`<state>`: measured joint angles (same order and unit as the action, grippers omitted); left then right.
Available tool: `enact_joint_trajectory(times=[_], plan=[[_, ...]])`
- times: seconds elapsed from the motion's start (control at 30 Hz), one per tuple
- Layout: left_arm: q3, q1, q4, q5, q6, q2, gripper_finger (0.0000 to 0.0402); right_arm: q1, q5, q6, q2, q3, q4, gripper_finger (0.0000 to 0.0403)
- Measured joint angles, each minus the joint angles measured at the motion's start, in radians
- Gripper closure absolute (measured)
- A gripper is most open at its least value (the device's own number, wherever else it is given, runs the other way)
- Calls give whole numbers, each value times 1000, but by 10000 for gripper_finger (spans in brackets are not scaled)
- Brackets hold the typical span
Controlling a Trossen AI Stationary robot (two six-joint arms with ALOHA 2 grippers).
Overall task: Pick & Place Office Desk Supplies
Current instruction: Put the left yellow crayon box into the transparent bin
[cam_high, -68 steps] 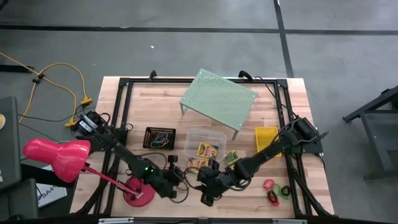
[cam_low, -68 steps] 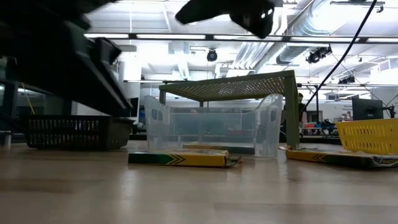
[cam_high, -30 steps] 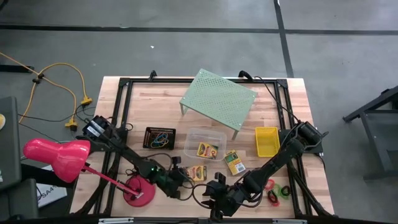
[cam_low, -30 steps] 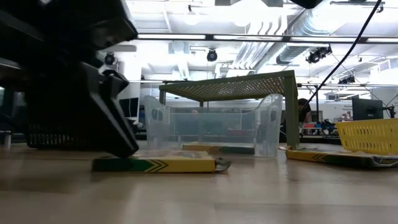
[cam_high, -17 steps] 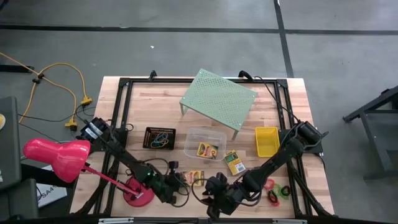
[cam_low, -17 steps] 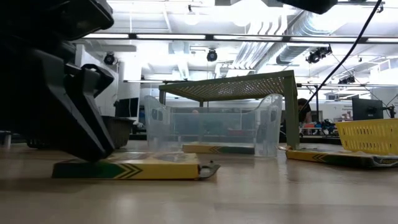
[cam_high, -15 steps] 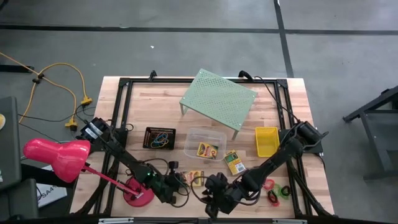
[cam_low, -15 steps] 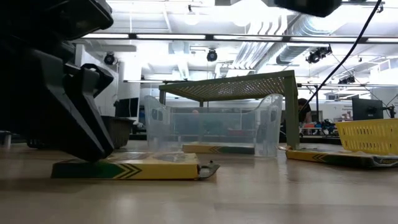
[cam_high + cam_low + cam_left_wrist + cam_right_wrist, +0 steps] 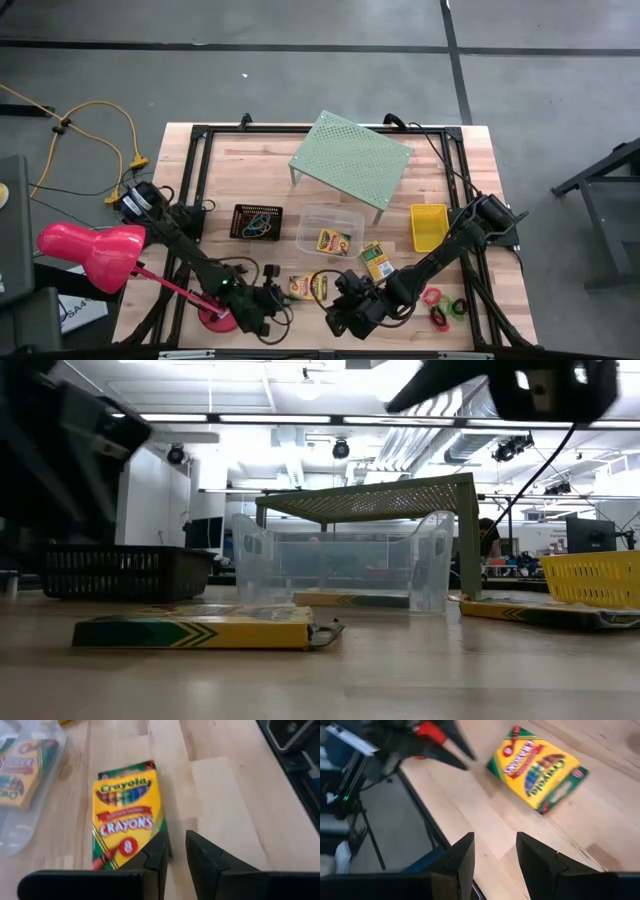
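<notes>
A green-and-yellow crayon box (image 9: 308, 287) (image 9: 195, 632) (image 9: 127, 815) lies flat on the table near its near edge. My left gripper (image 9: 268, 302) (image 9: 175, 851) hovers just left of it, fingers open by a narrow gap, touching nothing. My right gripper (image 9: 340, 312) (image 9: 492, 852) is open over the near edge, right of that box (image 9: 537, 767). A second box (image 9: 377, 260) lies on the wood. A third (image 9: 333, 240) lies in the clear tub (image 9: 330, 218). The black mesh tray (image 9: 257, 221) holds rubber bands. Little rings (image 9: 440, 305) lie at the right.
The pale green perforated shelf (image 9: 352, 160) stands at the far middle, with the yellow basket (image 9: 428, 226) to its right. The pink-red lamp (image 9: 90, 255) has its base (image 9: 222, 312) beside my left arm. Bare wood shows between the boxes and the rings.
My left gripper, standing on the crayon box, dragged it toward the near edge, then lifted off and drew back. The box stays flat where it was left. My right gripper moved a little.
</notes>
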<state>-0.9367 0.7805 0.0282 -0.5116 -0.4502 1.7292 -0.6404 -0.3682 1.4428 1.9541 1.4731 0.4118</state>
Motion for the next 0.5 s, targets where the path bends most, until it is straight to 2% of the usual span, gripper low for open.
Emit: enact_joint_trajectory(times=[0.3,0.5], plan=[[0,19,252,-4,-247,-14,338,-9,-34,158,0,0,34,270],[0,19,309,-6,-289,-14,338,-8,-28,222,10,0,47,270]])
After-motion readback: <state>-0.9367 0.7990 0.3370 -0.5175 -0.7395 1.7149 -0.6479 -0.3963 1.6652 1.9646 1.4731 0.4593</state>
